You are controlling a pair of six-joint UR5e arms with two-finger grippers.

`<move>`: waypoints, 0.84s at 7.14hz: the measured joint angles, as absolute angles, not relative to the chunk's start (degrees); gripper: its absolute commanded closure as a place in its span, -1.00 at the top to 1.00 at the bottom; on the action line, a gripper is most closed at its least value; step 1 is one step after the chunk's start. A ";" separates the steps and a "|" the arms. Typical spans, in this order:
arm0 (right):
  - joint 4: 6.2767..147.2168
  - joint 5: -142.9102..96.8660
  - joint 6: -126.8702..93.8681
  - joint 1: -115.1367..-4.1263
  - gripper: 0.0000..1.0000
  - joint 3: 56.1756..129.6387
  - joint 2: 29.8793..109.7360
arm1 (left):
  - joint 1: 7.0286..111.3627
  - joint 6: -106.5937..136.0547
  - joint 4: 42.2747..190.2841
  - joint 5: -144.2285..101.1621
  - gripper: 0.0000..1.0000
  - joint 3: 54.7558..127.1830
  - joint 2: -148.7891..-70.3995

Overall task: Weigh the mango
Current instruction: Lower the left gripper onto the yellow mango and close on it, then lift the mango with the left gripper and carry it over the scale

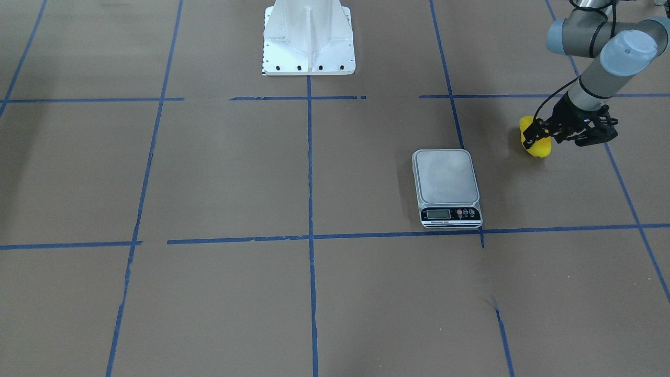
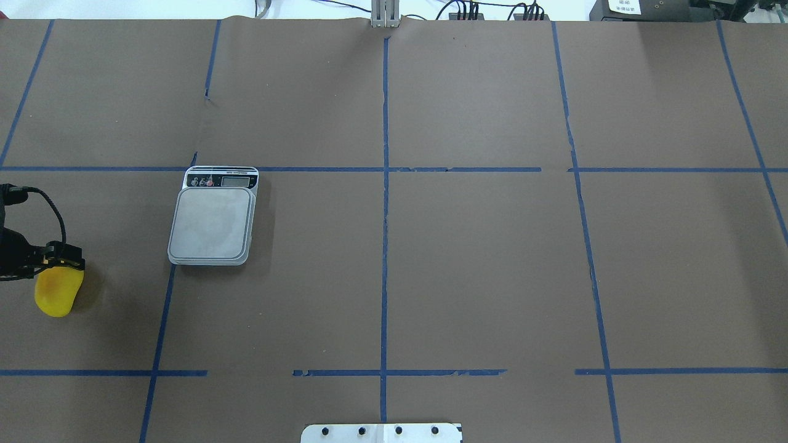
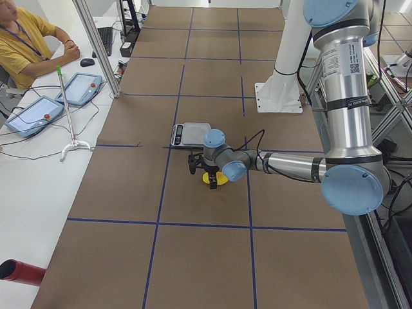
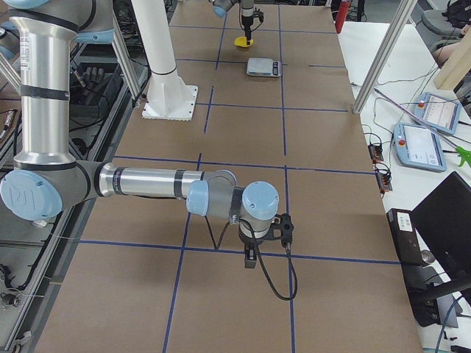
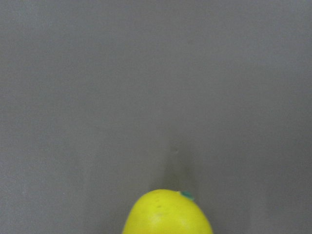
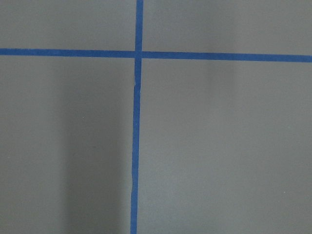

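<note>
The mango (image 1: 539,147) is a small yellow fruit lying low on the brown table at the robot's far left, also seen in the overhead view (image 2: 57,294) and at the bottom of the left wrist view (image 5: 168,215). My left gripper (image 1: 535,134) points down over one end of it, and its black fingers (image 2: 72,263) are open around that end. The scale (image 1: 446,177) stands beside it with a bare platform (image 2: 212,224). My right gripper (image 4: 252,257) hangs over the table far from both, and it is open.
The white robot pedestal (image 1: 309,36) stands at the table's robot side. Blue tape lines (image 2: 385,184) divide the brown table into squares. An operator (image 3: 26,38) sits beside control tablets (image 3: 77,87) past the table's far edge.
</note>
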State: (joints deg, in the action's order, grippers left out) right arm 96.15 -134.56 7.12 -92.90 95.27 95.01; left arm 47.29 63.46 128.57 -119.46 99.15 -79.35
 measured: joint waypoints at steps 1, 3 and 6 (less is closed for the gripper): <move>96.15 -134.56 7.12 -92.90 1.00 95.27 95.01 | 46.84 63.60 128.68 -119.46 1.00 99.13 -79.35; 96.15 -134.56 7.12 -92.90 1.00 95.27 95.01 | 45.74 63.77 128.88 -119.52 -0.36 99.25 -79.42; 96.15 -134.56 7.12 -92.90 1.00 95.27 95.01 | 45.01 63.40 128.78 -119.73 -1.00 100.54 -79.33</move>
State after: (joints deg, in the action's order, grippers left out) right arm 96.15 -134.56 7.12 -92.90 95.27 95.01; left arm 45.01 63.40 128.78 -119.73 100.54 -79.33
